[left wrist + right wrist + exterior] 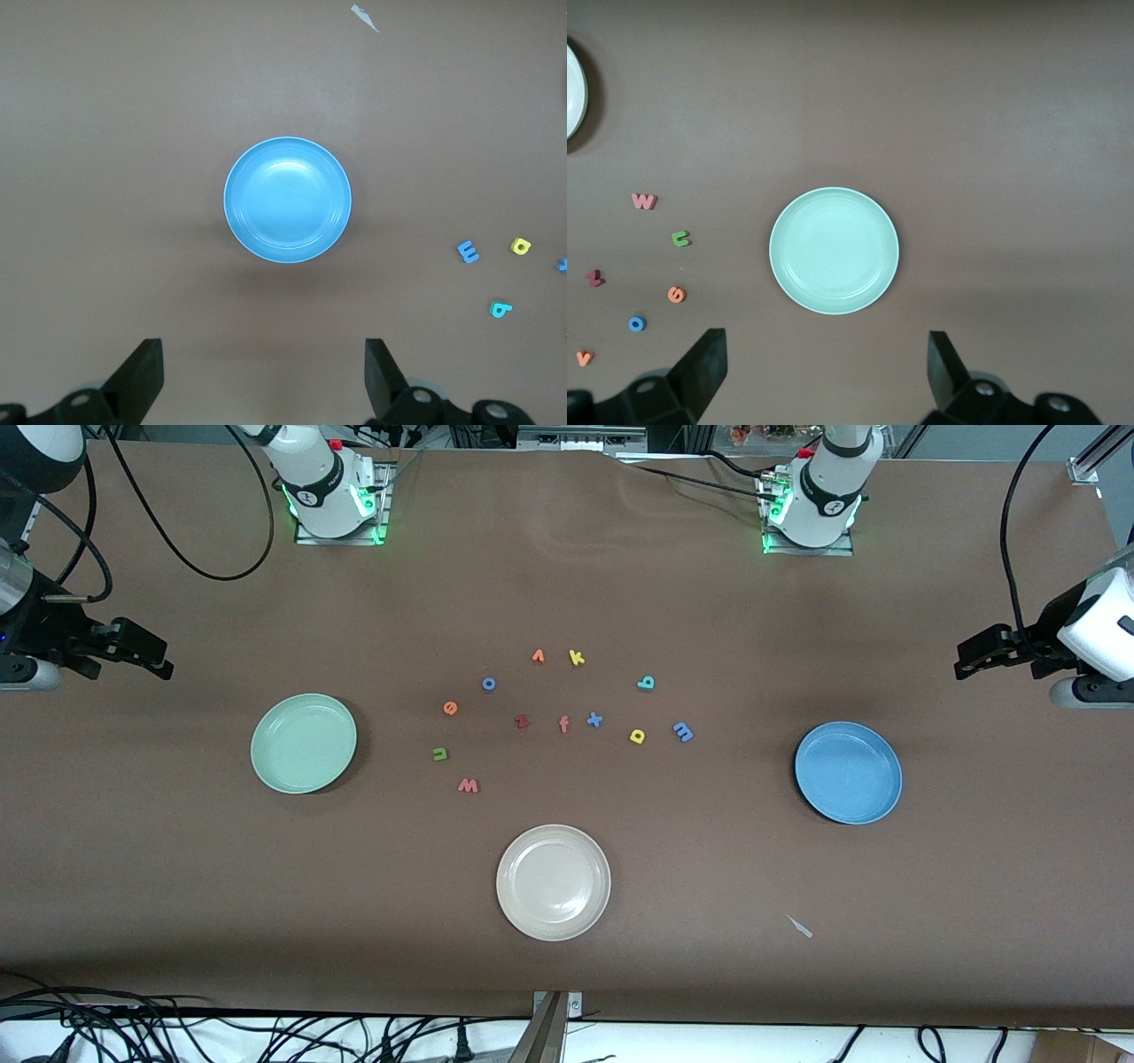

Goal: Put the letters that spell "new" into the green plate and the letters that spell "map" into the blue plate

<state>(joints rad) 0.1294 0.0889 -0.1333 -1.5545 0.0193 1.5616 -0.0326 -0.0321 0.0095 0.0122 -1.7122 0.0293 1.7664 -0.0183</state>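
The green plate (pixel 303 742) (pixel 834 251) lies toward the right arm's end, the blue plate (pixel 848 772) (pixel 287 200) toward the left arm's end. Between them lie the green n (pixel 439 755), orange e (pixel 450 708) and pinkish w (pixel 468 785). The blue m (pixel 683 732), yellow a (pixel 637 735) and teal p (pixel 646 683) lie closer to the blue plate. My right gripper (pixel 159 657) (pixel 824 367) hangs open and empty high beside the green plate. The left gripper (pixel 964 657) (pixel 263 372) is open and empty high beside the blue plate.
A cream-white plate (pixel 553 881) sits nearer the front camera than the letters. Among the letters lie a blue o (pixel 488 684), orange v (pixel 538 656), yellow k (pixel 577 658), dark red z (pixel 521 722), pink f (pixel 563 724) and blue x (pixel 594 720). A paper scrap (pixel 800 926) lies near the front edge.
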